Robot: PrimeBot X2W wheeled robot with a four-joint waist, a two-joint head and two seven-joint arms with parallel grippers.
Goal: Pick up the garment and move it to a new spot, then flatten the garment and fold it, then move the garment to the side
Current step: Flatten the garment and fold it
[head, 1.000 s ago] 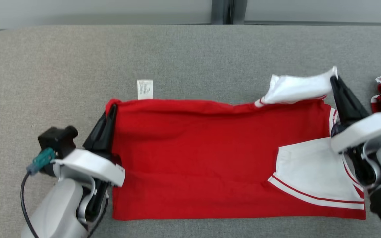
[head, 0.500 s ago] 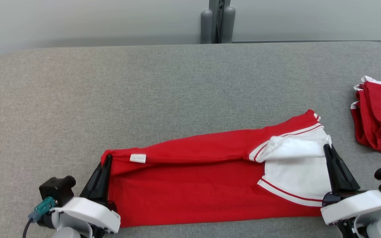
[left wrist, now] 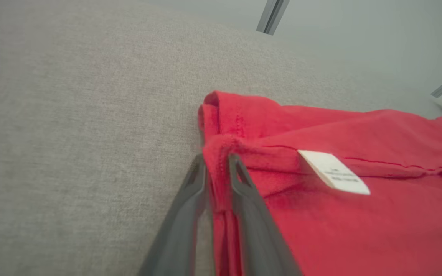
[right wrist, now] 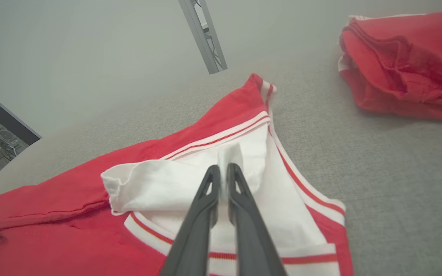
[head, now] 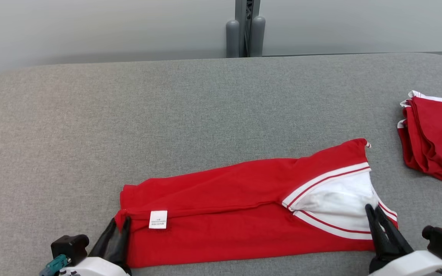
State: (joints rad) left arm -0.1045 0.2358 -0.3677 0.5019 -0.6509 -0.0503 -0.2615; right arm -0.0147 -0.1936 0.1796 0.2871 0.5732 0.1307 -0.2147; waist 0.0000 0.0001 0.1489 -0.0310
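Soft, light and limp, the red garment (head: pixel 225 214) lies folded along the desk's (head: pixel 167 115) near edge, and its hemmed end corners look the surest holds. The left gripper (left wrist: pixel 216 158) is letting go of the red hem (left wrist: pixel 221 145). Whether the right gripper (right wrist: pixel 221 166), nearly closed at the white sleeve (right wrist: pixel 159 184), grips it, I cannot tell.
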